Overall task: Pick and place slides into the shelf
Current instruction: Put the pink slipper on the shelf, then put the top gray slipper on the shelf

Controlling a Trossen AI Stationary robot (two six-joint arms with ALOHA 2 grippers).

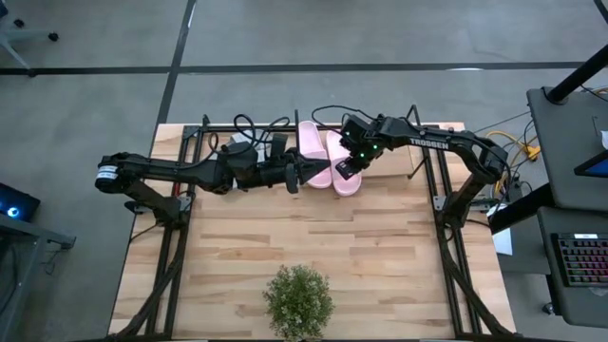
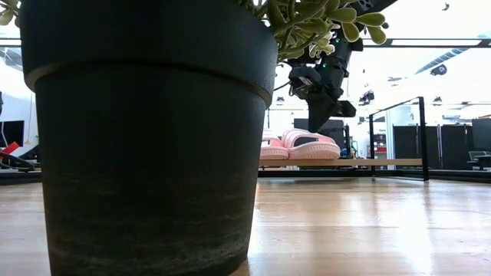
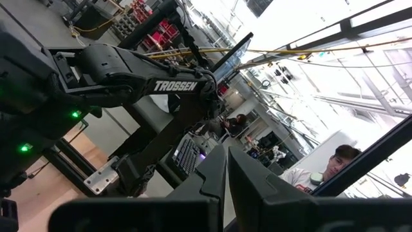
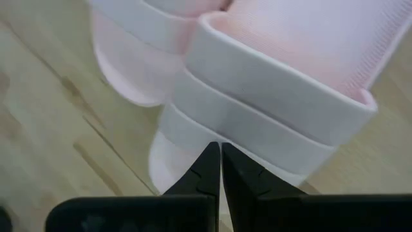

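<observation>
Pink slides (image 1: 328, 160) at shelf (image 1: 432, 142) front edge, both end effectors pressed together, empty.

Shelf (image 2: 383, 162) half behind plant pot (image 2: 146, 130)

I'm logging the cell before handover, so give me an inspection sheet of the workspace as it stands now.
Surface: plank table, bare wood across the middle.
Job's things: two pink slides side by side on the shelf; a grey slide partly in view.
Clutter: potted plant at the table's near edge, its pot filling much of the low view.
Grippers: left pincer shut, beside the slides; right pincer shut, just over a slide's strap, holding nothing.
Cables: dark loops at the shelf's left; yellow and white leads off the table's right.
Surroundings: keyboard on a side desk; a person beyond the table.
</observation>
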